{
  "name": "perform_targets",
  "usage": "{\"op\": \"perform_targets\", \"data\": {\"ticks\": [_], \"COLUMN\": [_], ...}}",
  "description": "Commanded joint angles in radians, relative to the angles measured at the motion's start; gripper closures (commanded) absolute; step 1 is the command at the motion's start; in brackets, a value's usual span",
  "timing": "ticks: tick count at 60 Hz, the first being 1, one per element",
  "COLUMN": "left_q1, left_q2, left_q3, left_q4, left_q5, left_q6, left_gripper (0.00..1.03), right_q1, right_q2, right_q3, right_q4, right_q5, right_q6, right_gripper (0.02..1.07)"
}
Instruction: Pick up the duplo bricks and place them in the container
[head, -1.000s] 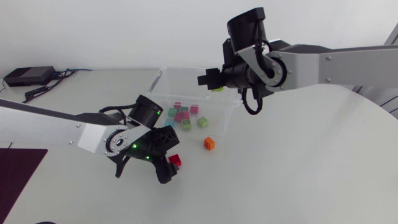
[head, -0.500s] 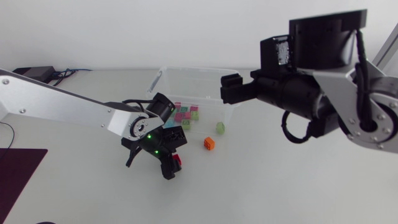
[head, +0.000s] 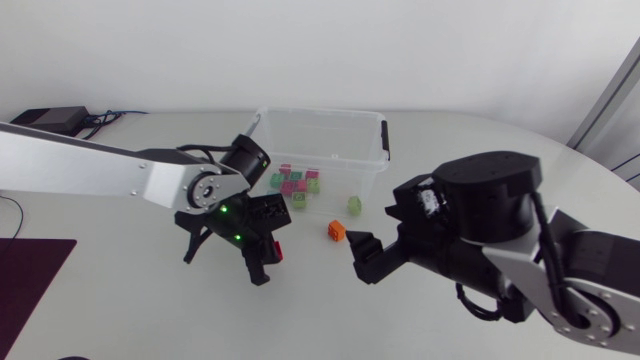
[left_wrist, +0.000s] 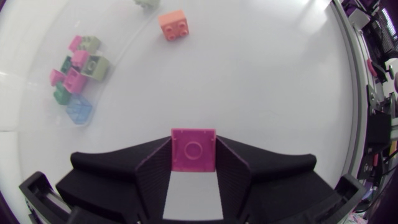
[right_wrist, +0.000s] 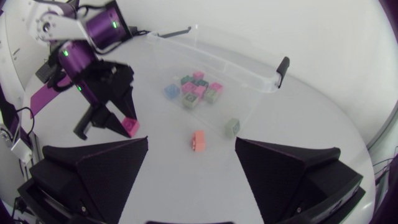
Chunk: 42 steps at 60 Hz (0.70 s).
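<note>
With my left gripper (head: 266, 263) clamped on the red brick (left_wrist: 193, 149), I should clear the container (head: 320, 111) wall before releasing it.

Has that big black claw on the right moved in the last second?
Yes. The right gripper came away from over the container and is now beside the orange brick.

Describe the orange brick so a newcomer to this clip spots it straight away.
From the clear container, come forward onto the open tabletop. The orange brick lies there, between the left gripper and the right gripper. It is the only orange one: its pale green neighbour sits nearer the container, and the red brick is clamped in the left gripper.
</note>
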Motion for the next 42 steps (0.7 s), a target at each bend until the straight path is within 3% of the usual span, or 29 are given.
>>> {"op": "perform_targets", "data": {"ticks": [1, 13, 18, 35, 42], "left_q1": [-0.011, -0.016, -0.005, 0.015, 0.016], "left_q2": [-0.129, -0.31, -0.34, -0.262, -0.158], "left_q3": [-0.025, -0.017, 0.007, 0.113, 0.196], "left_q4": [-0.016, -0.016, 0.036, 0.232, 0.315], "left_q5": [0.009, 0.012, 0.012, 0.004, -0.053], "left_q6": [-0.038, -0.136, -0.197, -0.391, -0.458], "left_gripper": [0.88, 0.87, 0.87, 0.87, 0.87], "right_q1": [0.006, -0.017, -0.048, -0.097, -0.103], "right_q2": [0.082, 0.324, 0.407, 0.568, 0.622], "right_q3": [-0.023, 0.026, 0.075, 0.193, 0.221], "right_q4": [0.033, 0.128, 0.136, 0.134, 0.133], "right_q5": [-0.012, -0.071, -0.113, -0.173, -0.173], "right_q6": [-0.022, -0.046, -0.048, -0.082, -0.092], "right_gripper": [0.06, 0.06, 0.06, 0.06, 0.06]}}
